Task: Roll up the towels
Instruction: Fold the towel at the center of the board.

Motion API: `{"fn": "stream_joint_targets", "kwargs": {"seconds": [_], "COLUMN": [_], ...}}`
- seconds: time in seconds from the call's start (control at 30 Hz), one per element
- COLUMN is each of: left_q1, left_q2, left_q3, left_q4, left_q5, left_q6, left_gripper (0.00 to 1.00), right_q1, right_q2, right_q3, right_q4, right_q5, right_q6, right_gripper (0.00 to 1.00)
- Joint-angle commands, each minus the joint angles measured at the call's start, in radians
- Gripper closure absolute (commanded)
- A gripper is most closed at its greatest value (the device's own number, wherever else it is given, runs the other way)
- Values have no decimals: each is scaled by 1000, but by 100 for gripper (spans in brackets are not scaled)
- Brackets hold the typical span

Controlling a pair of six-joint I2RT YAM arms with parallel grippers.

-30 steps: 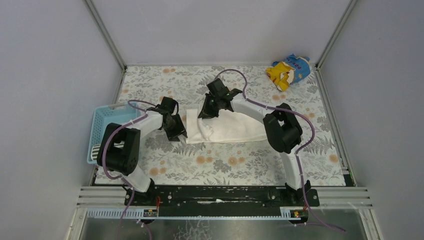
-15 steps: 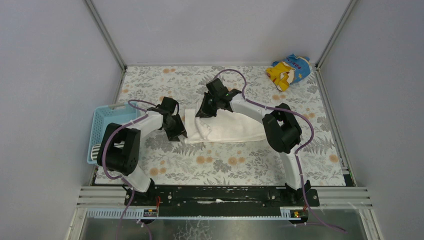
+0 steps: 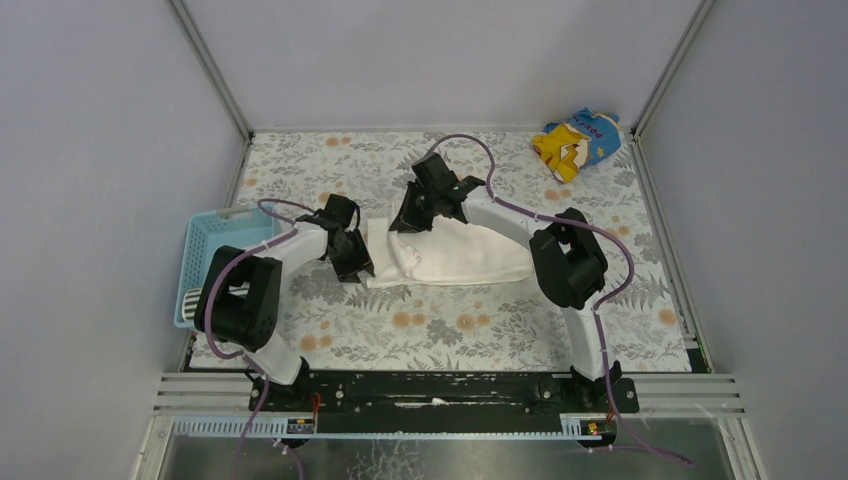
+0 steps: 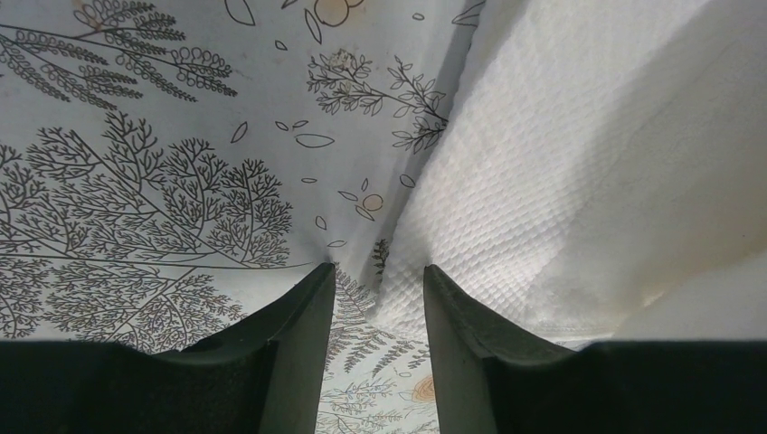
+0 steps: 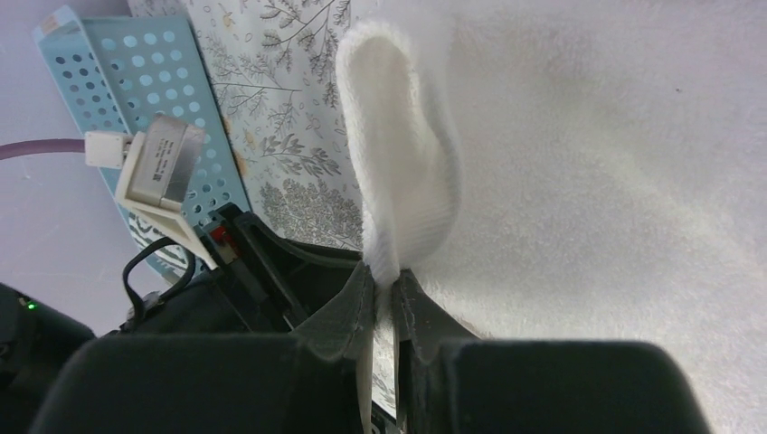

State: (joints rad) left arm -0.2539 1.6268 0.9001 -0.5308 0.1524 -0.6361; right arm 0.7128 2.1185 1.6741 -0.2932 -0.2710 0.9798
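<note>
My right gripper (image 5: pixel 384 274): fingers pressed nearly together, pinching a doubled fold of the white towel (image 5: pixel 615 181). The fold stands up from the pinch as a narrow loop toward the top of the wrist view, and the rest of the cloth fills the right side of that frame. My left gripper (image 4: pixel 380 282): fingers spread partway, nothing clamped. The towel's corner reaches down into the gap between them, its edge meeting the right-hand finger (image 4: pixel 461 334); whether it touches the other finger I cannot tell. Bare floral table cover (image 4: pixel 136 181) fills the left of that view. Overhead, the white towel lies mid-frame, flat toward the right and bunched at its left end, where both grippers meet it. My fingertips are hidden there under the wrist housings. Striped towel (image 3: pixel 188 300): only a sliver shows near the left edge, at the lower end of the blue basket (image 3: pixel 215 232), the rest behind my left arm's joint. I cannot tell whether it is inside the basket. A yellow-and-blue cloth (image 3: pixel 577 140) sits upper right, well apart.
</note>
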Motion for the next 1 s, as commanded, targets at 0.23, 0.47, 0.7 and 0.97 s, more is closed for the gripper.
{"fn": "stream_joint_targets", "kwargs": {"seconds": [0.23, 0.47, 0.7, 0.97], "left_q1": [-14, -20, -25, -27], "left_q2": [5, 10, 15, 5], "left_q3": [7, 6, 5, 5], "left_q4": [18, 18, 18, 14], "left_q5": [-26, -30, -31, -38], "left_q6": [-2, -4, -5, -5], "left_gripper": [67, 70, 71, 71], "right_q1": [28, 40, 49, 51], "right_q2": [-48, 14, 69, 95], "right_q3": [42, 48, 55, 33], "right_q4": [73, 89, 100, 156], "right_q5": [-5, -8, 4, -5], "right_q6": [29, 48, 72, 93], "right_gripper": [100, 99, 98, 77]}}
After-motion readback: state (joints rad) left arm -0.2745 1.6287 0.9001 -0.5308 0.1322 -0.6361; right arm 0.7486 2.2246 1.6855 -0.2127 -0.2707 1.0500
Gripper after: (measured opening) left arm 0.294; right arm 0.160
